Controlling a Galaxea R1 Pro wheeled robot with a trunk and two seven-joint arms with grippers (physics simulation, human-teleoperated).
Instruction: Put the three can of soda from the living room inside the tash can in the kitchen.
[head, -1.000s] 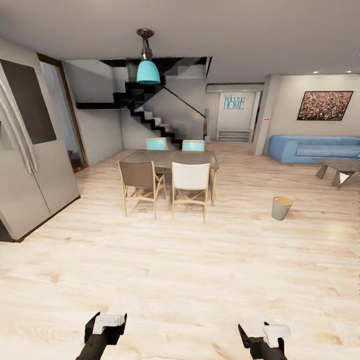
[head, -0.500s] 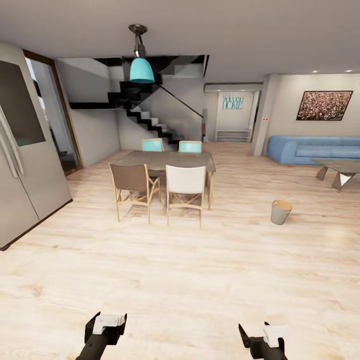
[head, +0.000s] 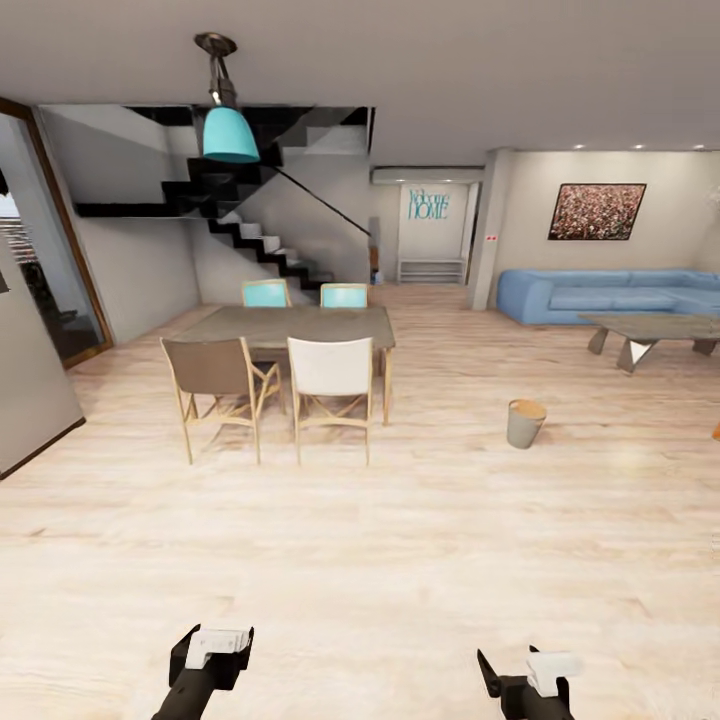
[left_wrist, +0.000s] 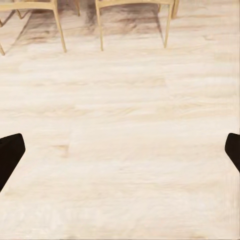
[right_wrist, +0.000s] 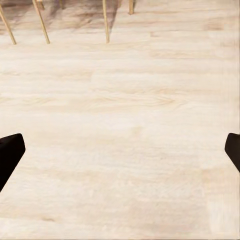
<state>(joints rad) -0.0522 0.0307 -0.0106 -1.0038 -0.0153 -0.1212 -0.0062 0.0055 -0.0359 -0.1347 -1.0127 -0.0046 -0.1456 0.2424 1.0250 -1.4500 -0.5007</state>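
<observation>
Both arms low and forward, left gripper (head: 212, 650) at 7 o'clock, right gripper (head: 527, 678) at 5 o'clock. Both empty, fingers spread wide in wrist views.

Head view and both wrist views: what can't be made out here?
- Soda cans: an orange speck cut by the head view's right edge, too little to identify.
- Coffee table: top too far to read.
- Trash can: inside too small to read.
- Fridge: cut by the left edge.
</observation>
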